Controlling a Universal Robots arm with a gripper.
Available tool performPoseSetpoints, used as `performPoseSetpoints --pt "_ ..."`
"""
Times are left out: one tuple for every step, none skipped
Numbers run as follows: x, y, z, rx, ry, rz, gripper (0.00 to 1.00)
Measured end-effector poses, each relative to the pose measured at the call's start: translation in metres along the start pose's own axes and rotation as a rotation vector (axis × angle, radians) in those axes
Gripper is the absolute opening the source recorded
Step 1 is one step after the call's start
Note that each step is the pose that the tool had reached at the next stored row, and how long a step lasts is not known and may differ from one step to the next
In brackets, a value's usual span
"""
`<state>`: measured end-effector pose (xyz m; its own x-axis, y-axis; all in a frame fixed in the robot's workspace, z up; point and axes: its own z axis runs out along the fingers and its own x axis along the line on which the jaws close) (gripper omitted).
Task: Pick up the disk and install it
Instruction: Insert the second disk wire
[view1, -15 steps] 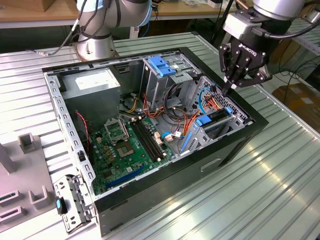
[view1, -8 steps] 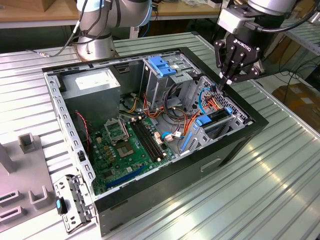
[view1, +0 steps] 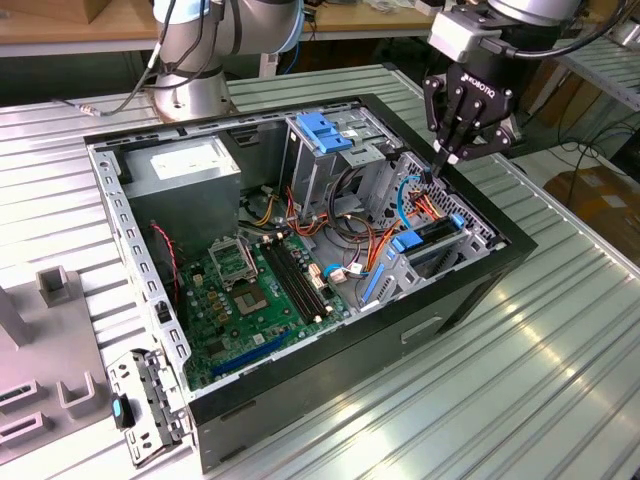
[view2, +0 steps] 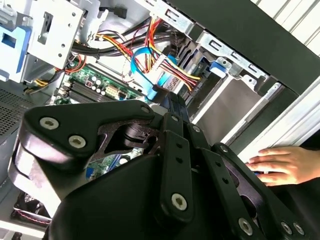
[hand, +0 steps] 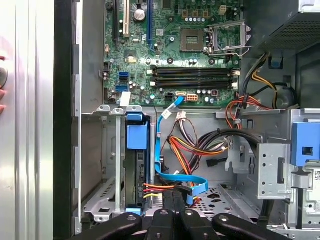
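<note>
Inside open computer case (view1: 470, 290), disk (hand: 131, 172) sits edge-up in drive bay, blue rail (view1: 408, 240) on top, apparently seated. Tool (view1: 441, 165) hovers just above bay, fingers together, holding nothing. Cables (hand: 172, 176) nearby; connection unclear. Person's hand (view2: 285, 165) rests beside case.

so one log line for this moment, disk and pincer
pincer: shut, above drive bay | disk: in bay slot, blue rail showing | hand: resting by case

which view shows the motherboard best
The first wrist view: the motherboard faces the camera, unobstructed. The exterior view shows it whole but at an angle inside the case. In the second wrist view, a strip of it peeks out past the gripper.
</note>
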<state>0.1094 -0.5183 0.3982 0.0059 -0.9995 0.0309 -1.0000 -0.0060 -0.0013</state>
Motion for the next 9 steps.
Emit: performPoseSetpoints --pt "-0.0011 0.0001 0.0004 -0.0024 -0.0002 0.000 0.11" --pt "-0.0016 0.0000 0.0010 -0.0068 -0.0003 0.000 0.11" --pt "-0.0025 0.0001 0.0014 -0.0117 -0.0003 0.000 0.11" --pt "-0.0046 0.0001 0.0014 -0.0129 -0.0004 0.000 0.11" --pt "-0.0069 0.0000 0.0014 -0.0136 -0.0004 0.000 0.11" --pt "-0.0082 -0.0001 0.0013 -0.0139 -0.0004 0.000 0.11" --pt "-0.0095 -0.0001 0.0012 -0.0142 -0.0003 0.000 0.11" --pt "-0.0110 -0.0001 0.0013 -0.0149 -0.0004 -0.001 0.11" --pt "-0.0122 -0.0001 0.0013 -0.0157 -0.0003 0.000 0.11"
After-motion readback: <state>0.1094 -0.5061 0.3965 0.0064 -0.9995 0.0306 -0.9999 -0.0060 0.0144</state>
